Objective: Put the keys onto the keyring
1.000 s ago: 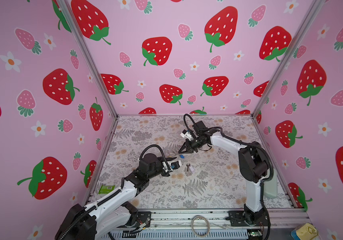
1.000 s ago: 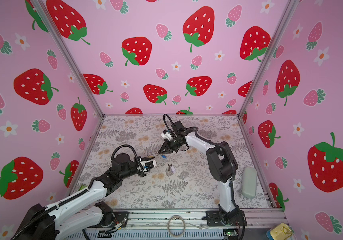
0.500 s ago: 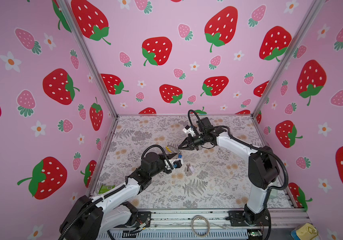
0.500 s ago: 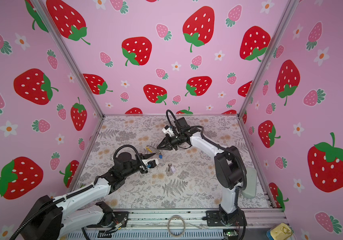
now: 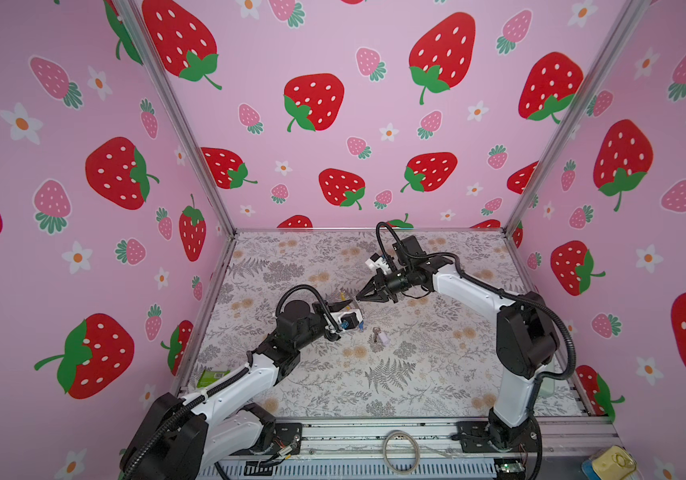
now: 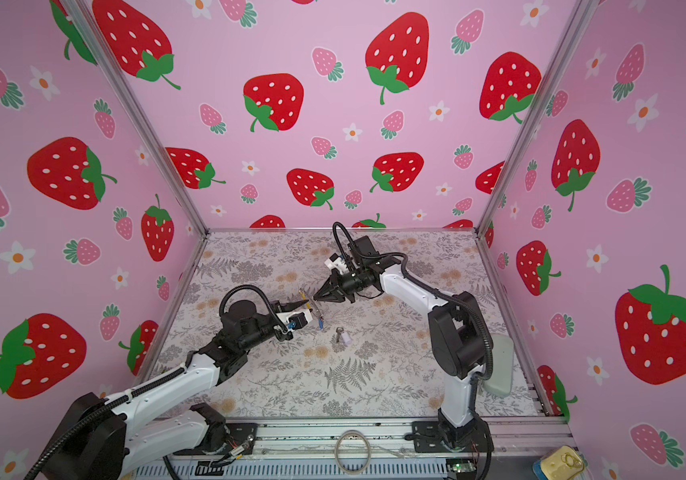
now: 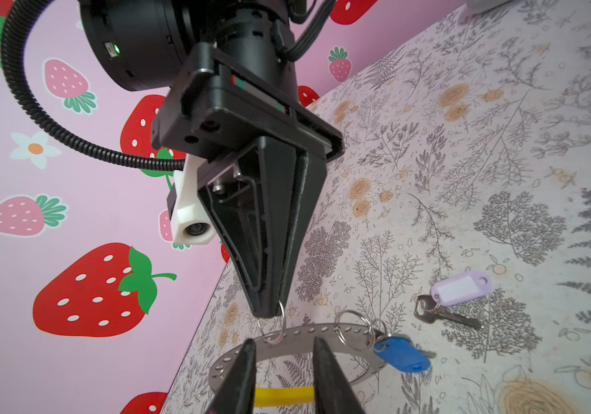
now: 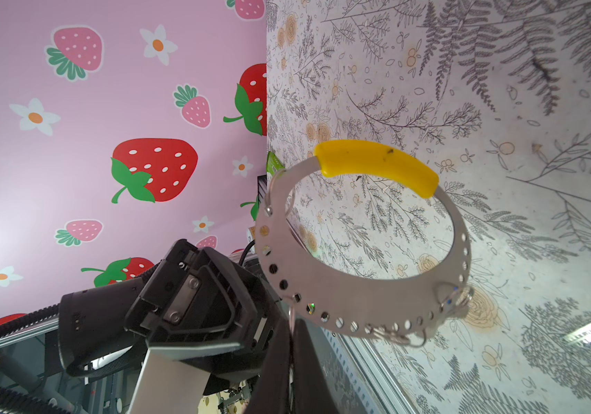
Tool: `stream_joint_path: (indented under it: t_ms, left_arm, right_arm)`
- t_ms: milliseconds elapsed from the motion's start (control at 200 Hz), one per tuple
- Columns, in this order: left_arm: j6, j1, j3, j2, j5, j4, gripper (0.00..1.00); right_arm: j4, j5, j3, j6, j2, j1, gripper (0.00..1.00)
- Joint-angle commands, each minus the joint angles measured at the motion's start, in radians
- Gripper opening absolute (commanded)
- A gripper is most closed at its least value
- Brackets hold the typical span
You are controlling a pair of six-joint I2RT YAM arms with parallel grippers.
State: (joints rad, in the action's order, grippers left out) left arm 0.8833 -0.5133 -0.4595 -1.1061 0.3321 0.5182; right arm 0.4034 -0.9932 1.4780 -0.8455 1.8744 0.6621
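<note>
1. My right gripper (image 7: 269,313) is pinched tight on a wire loop (image 7: 279,331) of the keyring (image 8: 358,304), up off the table (image 7: 502,143).
2. My left gripper (image 7: 283,340) is near its yellow section (image 7: 283,396), not holding it.
3. The blue-tagged key (image 7: 401,355) hangs from the keyring.
4. The lilac-tagged key (image 7: 459,288) lies on the table.
</note>
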Motion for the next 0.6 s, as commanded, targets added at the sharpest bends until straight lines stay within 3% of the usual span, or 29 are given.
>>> stream_joint_path:
  t_ms: [0,345,590]
  left_arm:
    - [-0.003,0.006,-0.048,-0.014,0.039,0.014,0.30]
    - [0.062,0.003,-0.077,-0.039,0.044,-0.037,0.26]
    - [0.104,-0.033,-0.097,-0.074,-0.052,-0.017,0.25]
  right_arm:
    - [-0.012,-0.022,-0.013,-0.026,-0.051,-0.006,0.07]
    - [-0.040,-0.037,-0.035,-0.064,-0.068,-0.004,0.07]
    - [-0.040,-0.041,-0.047,-0.078,-0.074,-0.002,0.07]
